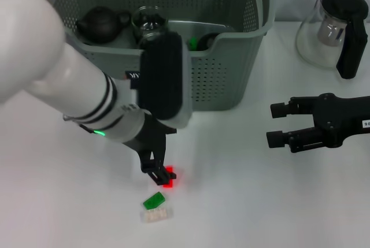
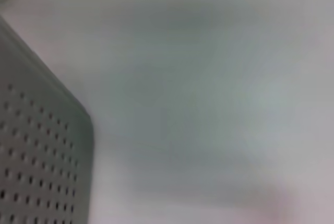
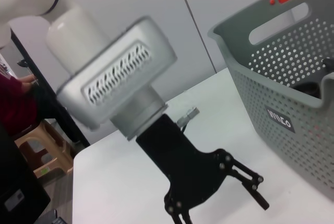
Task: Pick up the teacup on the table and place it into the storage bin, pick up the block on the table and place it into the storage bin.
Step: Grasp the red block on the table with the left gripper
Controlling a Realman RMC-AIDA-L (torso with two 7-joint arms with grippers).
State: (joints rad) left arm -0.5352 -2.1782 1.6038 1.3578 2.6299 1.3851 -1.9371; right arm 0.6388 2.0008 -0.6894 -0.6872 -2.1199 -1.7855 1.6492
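My left gripper (image 1: 156, 172) hangs low over the table in front of the storage bin (image 1: 231, 57), its tips right beside a small red block (image 1: 169, 177). The right wrist view shows this gripper (image 3: 219, 209) open, with nothing between its fingers (image 3: 255, 192). A green block (image 1: 153, 200) lies just nearer, resting against a pale clear block (image 1: 157, 215). No teacup shows on the table. Inside the bin stand a clear glass cup (image 1: 149, 21) and a dark teapot (image 1: 103, 23). My right gripper (image 1: 276, 124) rests open at the right, away from the blocks.
A glass pitcher (image 1: 324, 34) with a black lid and handle stands at the back right. The bin's perforated wall (image 2: 36, 172) fills one corner of the left wrist view. Its labelled side (image 3: 292, 114) shows in the right wrist view.
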